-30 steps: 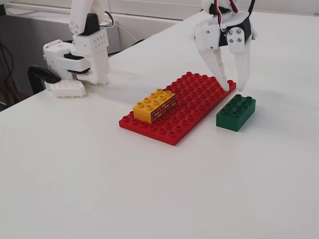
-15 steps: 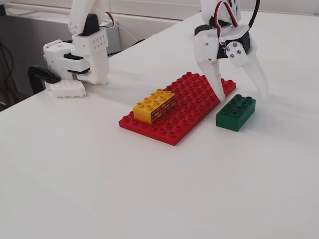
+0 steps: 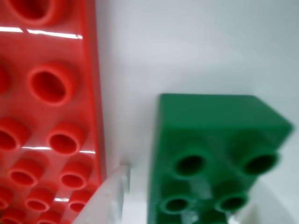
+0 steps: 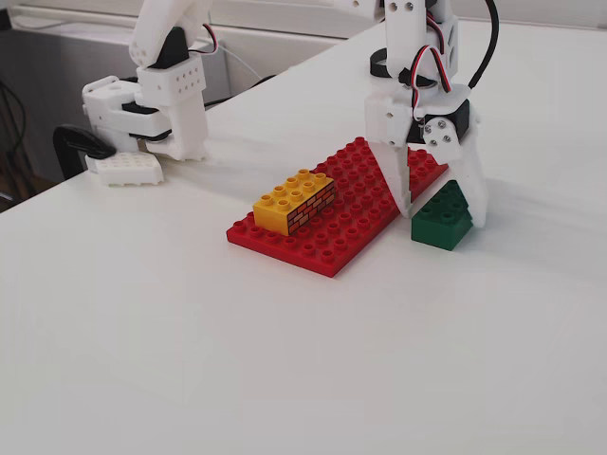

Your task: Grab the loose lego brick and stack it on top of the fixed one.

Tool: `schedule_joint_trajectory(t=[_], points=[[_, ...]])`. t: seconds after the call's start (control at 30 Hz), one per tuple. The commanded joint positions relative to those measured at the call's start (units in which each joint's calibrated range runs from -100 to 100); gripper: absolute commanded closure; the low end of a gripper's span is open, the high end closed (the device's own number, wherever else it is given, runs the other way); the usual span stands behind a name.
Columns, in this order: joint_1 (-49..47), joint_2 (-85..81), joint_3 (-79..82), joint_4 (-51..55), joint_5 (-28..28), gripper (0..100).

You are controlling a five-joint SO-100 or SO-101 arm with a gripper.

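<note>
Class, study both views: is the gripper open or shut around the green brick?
Open. The gripper straddles the green brick, one finger on each side; the wrist view shows gaps beside the brick.

Loose lego brick dark green; fixed one yellow, red-brown brick-wall pattern; baseplate red.

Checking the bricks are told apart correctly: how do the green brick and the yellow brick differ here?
The green brick has plain sides; the yellow brick shows a brick-wall pattern. The green one sits on the bare table between the open fingers; the yellow one sits on the red baseplate, away from the gripper. Both are studded and look similar in size.
</note>
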Motion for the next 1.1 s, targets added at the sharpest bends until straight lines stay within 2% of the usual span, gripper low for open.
schedule_joint_trajectory(t=[0.0, 0.27, 0.47, 0.7, 0.93, 1.07], points=[[0.4, 0.4, -2.4, 0.8, -0.1, 99], [0.3, -0.8, -3.4, 2.6, 0.0, 94], [0.3, -6.0, -15.4, 15.2, -0.1, 94], [1.6, -10.1, -21.1, 24.9, 0.3, 94], [7.2, -18.0, -4.7, 24.4, 2.2, 94], [8.5, -26.7, 7.5, 18.7, 2.7, 94]])
